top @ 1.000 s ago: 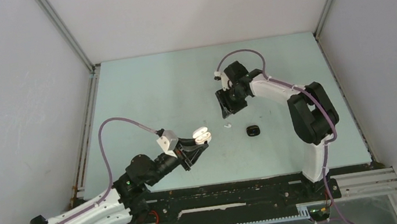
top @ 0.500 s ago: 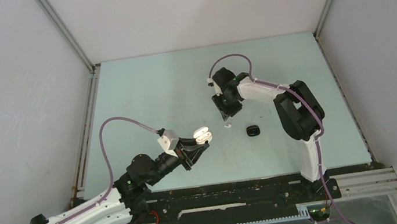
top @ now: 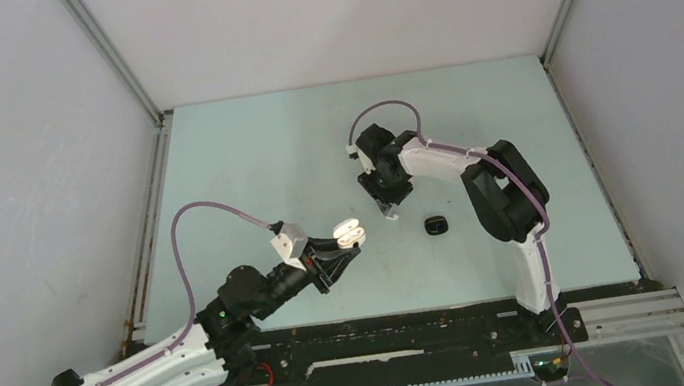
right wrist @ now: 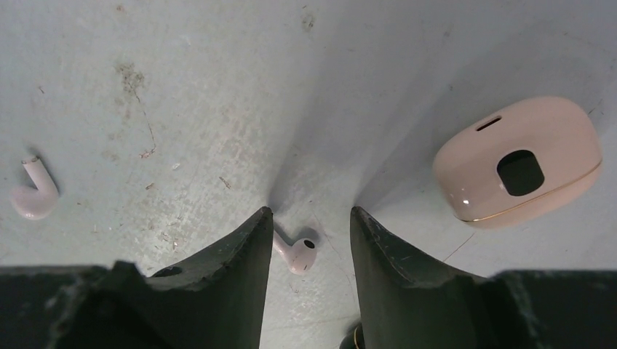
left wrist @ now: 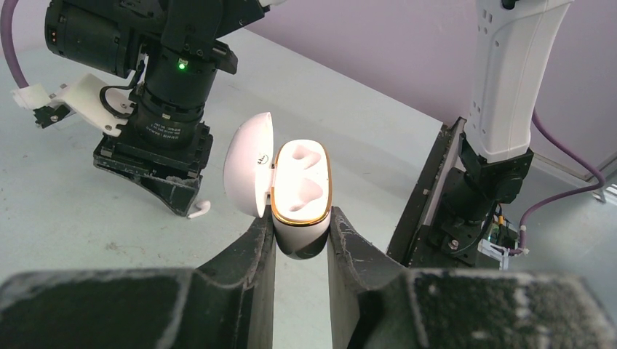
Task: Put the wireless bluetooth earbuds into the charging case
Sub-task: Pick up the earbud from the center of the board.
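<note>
At left, we see the left gripper (left wrist: 300, 225) clamped on a white charging case (left wrist: 300, 182), held above the table (top: 242, 156) with its lid swung open and both wells empty inside the gold rim. Toward the middle, the right gripper (right wrist: 311, 212) is down at the table surface, its jaws apart on either side of a pale earbud (right wrist: 295, 254). In its wrist view we find a second earbud (right wrist: 33, 198) well off to the left and a closed pink case (right wrist: 473, 171) to the right.
</note>
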You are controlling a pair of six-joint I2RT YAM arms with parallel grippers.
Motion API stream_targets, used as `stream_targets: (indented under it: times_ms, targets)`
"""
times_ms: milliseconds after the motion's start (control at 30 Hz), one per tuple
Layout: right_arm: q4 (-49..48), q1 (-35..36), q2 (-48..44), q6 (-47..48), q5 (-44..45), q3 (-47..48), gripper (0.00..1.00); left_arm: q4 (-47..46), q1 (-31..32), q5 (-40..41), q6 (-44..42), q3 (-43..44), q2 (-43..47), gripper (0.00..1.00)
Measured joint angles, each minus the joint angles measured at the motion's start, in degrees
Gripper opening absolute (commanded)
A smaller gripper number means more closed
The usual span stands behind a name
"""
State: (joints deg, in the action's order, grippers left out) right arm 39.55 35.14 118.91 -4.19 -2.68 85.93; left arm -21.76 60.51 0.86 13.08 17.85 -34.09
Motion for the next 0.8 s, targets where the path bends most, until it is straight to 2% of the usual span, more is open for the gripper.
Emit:
stream_targets:
  times_ms: [400,800]
  targets:
    - [-0.22,1.55,-2.71,2.78,1.25,-4.17,0.48,0.0,0.0,0.02,0.0,0.0,-0.02,0.01]
    - [-0.22,0.46,-3.89,4.24,0.33,-5.86,0.39,-0.04,0.0,0.02,0.02,0.0,-1.05,0.01]
